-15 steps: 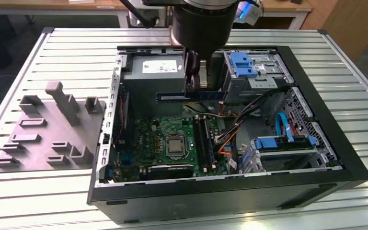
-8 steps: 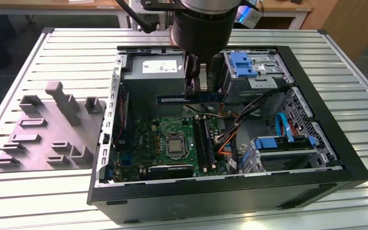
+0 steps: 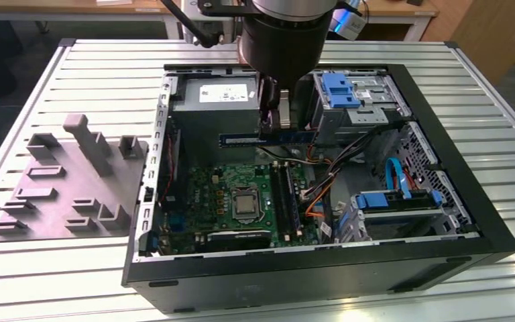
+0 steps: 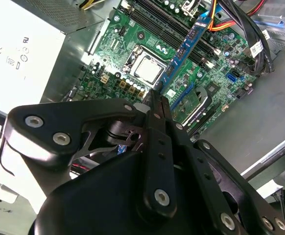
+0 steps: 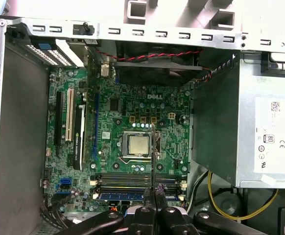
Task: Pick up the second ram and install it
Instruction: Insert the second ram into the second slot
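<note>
Holds the long, thin, blue-green memory stick (image 3: pixel 239 139) level, pinched mid-length in the closed dark metal gripper (image 3: pixel 281 126) — at twelve o'clock from the green motherboard (image 3: pixel 208 194) in the exterior view. Probably light, stiff, fragile — best gripped by the flat faces.

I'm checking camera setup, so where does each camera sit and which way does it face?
Exterior view: overhead, looking down into the computer case; shows wrist and gripper.
First wrist view: on the wrist, facing the motherboard squarely; gripper foreground.
Second wrist view: on the wrist, obliquely past the gripper.
All share the gripped second ram.
</note>
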Available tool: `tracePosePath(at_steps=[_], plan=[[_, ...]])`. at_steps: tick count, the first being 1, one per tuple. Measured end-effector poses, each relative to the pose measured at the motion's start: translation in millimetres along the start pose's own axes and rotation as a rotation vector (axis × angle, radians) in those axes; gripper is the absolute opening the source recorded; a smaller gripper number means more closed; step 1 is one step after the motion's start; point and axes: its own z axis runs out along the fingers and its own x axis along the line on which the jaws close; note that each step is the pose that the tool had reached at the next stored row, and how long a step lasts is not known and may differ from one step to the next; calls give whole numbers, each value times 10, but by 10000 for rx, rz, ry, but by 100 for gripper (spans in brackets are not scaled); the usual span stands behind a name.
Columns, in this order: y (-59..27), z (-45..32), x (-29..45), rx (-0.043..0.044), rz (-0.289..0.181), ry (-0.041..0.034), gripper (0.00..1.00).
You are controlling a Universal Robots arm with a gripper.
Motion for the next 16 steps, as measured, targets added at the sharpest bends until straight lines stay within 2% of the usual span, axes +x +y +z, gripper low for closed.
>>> tracePosePath(at_steps=[7,16], plan=[[-1,1,0,5,80,-5,11],[-1,25,1,97,1648,-51,11]])
